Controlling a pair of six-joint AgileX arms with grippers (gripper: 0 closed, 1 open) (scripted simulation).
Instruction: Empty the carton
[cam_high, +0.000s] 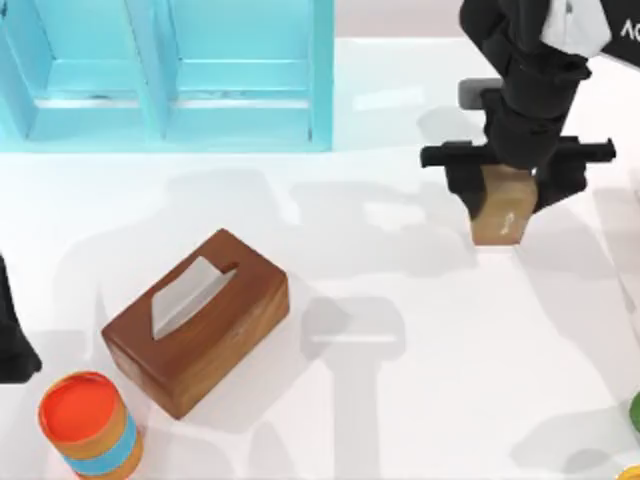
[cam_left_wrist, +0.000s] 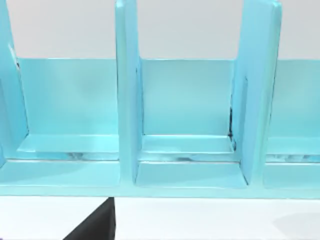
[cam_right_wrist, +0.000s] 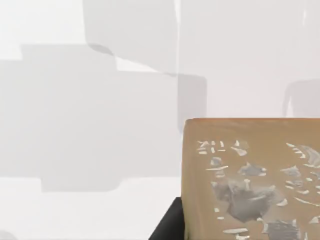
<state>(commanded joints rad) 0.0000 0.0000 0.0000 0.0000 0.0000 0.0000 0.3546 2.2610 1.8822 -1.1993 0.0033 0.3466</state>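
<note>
**Right gripper clamped on the carton, over the table's right side**

Closest to your overhead camera is the right arm, coming in from the upper right corner. Its right gripper (cam_high: 503, 178) points down with its fingers closed on the carton (cam_high: 500, 215), a small tan box whose lower part sticks out below the black jaws. In the right wrist view you see the carton (cam_right_wrist: 252, 177) up close, its tan face printed with pale markings, and the white table (cam_right_wrist: 90, 125) beyond it crossed by grey shadows.

Now sweep the overhead view from left to right. At the far left edge you see a dark piece of the left arm (cam_high: 12, 335), low beside the table's left side; you cannot tell how its fingers stand. Just right of it, at the bottom edge, stands a can (cam_high: 90, 425) with an orange top and orange and blue bands. Next comes a brown wooden tissue box (cam_high: 195, 320), turned at an angle, with a grey tissue (cam_high: 185, 295) poking from its slot. The can sits just beside the box's lower left corner. Along the top left stands a light blue shelf (cam_high: 165, 75) with upright dividers; your left wrist view looks straight into its compartments (cam_left_wrist: 185, 100).

At the bottom right edge you catch slivers of green (cam_high: 635, 408) and yellow (cam_high: 630, 473), too little to identify.
</note>
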